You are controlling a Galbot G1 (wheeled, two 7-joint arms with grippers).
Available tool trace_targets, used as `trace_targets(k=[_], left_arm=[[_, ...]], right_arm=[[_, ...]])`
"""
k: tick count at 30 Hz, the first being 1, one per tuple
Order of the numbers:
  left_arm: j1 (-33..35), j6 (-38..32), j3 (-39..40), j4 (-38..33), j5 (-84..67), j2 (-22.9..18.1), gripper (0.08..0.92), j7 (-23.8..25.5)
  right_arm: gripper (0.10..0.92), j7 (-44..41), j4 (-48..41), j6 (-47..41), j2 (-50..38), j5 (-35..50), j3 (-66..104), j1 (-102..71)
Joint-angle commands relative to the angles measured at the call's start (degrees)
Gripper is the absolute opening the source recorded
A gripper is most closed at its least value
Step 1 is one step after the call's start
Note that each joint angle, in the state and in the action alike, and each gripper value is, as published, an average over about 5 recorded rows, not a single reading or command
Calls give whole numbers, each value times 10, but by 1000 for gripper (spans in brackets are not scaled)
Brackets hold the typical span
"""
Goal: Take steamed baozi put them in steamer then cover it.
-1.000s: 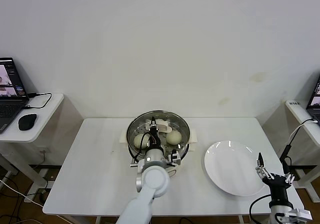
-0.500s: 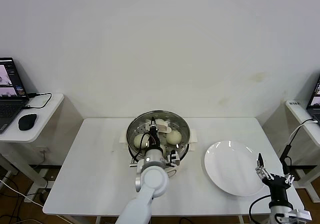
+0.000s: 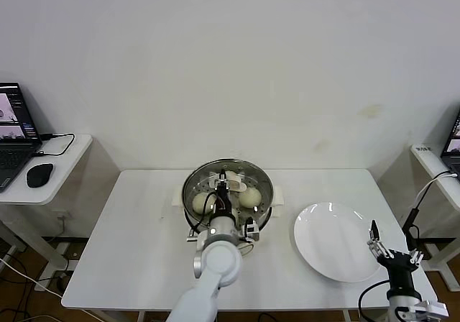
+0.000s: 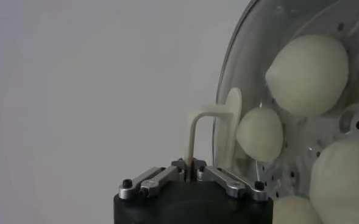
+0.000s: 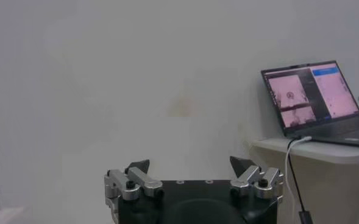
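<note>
The round clear glass cover (image 3: 227, 189) sits on the shiny steel steamer (image 3: 192, 205) over the cream-white buns (image 4: 307, 73) — heavy, fragile, slippery; take its oblong handle (image 4: 211, 133), which the left gripper (image 4: 192, 171) fingers barely pinch. Right gripper (image 5: 193, 173) idle, fingers wide apart.

The left gripper (image 3: 226, 187) was largely hidden in the head view by its own arm, and whether its fingers gripped the lid's handle (image 4: 219, 125) could not be told. Only part of the lid (image 4: 240, 73) was shown in the left wrist view, cut by the edge. The buns (image 3: 251, 197) were partly covered by the arm. The right arm (image 3: 392, 249) was cropped at the bottom corner.
</note>
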Motion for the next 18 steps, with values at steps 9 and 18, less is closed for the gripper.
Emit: trace_targets(k=[9, 18], left_arm=[[41, 0, 19, -111, -37, 30, 544, 39], [100, -5, 5, -197, -62, 67, 799, 44]], right_arm=[[823, 0, 0, -1, 0, -2, 0, 1], [822, -1, 10, -5, -7, -6, -6, -11]])
